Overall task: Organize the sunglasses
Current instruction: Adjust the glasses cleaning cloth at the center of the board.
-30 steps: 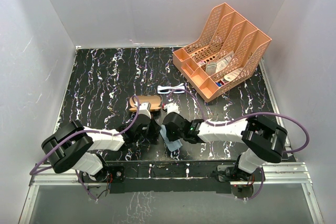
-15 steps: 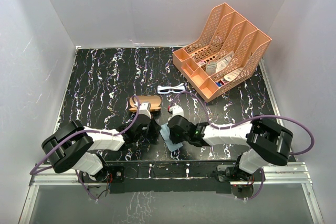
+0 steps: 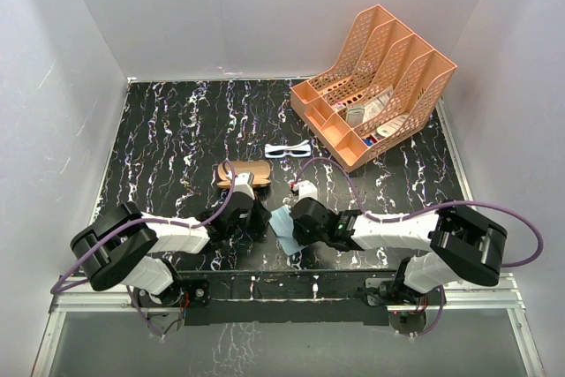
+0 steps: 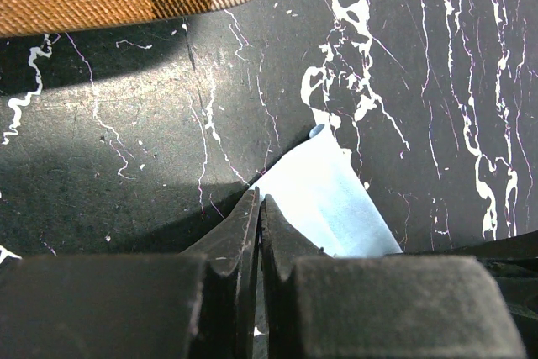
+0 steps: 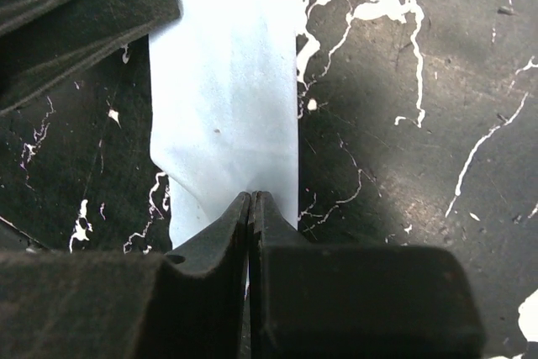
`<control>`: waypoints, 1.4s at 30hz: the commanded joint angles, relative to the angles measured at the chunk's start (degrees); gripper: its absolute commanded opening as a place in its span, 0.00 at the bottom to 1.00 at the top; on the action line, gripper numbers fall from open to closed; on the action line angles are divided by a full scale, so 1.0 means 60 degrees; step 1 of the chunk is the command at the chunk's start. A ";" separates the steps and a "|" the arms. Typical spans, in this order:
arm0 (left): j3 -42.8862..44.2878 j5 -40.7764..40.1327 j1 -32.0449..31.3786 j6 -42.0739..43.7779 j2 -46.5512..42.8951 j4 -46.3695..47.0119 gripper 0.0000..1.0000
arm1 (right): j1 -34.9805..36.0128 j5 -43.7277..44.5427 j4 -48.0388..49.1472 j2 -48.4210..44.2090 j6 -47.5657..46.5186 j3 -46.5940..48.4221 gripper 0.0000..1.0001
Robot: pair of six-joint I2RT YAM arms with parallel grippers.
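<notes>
Trouble ahead: left fingers (image 4: 244, 229) and right fingers (image 5: 231, 226) are pressed together, the left at the edge of the blue cloth (image 5: 227, 81) and the right sliding over its top, lower centre overhead; opposing pulls from me could crumple it.

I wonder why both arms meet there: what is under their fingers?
A light blue cloth on the black table; the left fingers are at its edge and the closed right fingers slide over its top. Anything beneath the cloth is covered.

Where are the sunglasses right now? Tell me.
In the top view the sunglasses lie on the table just right of centre, between the brown plaid case and the orange file rack, touching neither.
</notes>
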 commanded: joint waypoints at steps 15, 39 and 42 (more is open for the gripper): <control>0.0157 0.0107 0.0030 0.0075 0.0238 -0.0470 0.00 | 0.0155 0.0200 -0.1019 -0.0636 -0.0538 0.1007 0.00; 0.0256 0.0003 0.0029 0.0105 0.0104 -0.0887 0.00 | 0.0681 -0.0670 0.0073 0.0206 -0.0254 0.0861 0.00; 0.0256 -0.0037 0.0030 0.0112 0.0063 -0.0941 0.00 | 0.0723 -0.0724 0.0220 0.0291 -0.0194 0.0759 0.00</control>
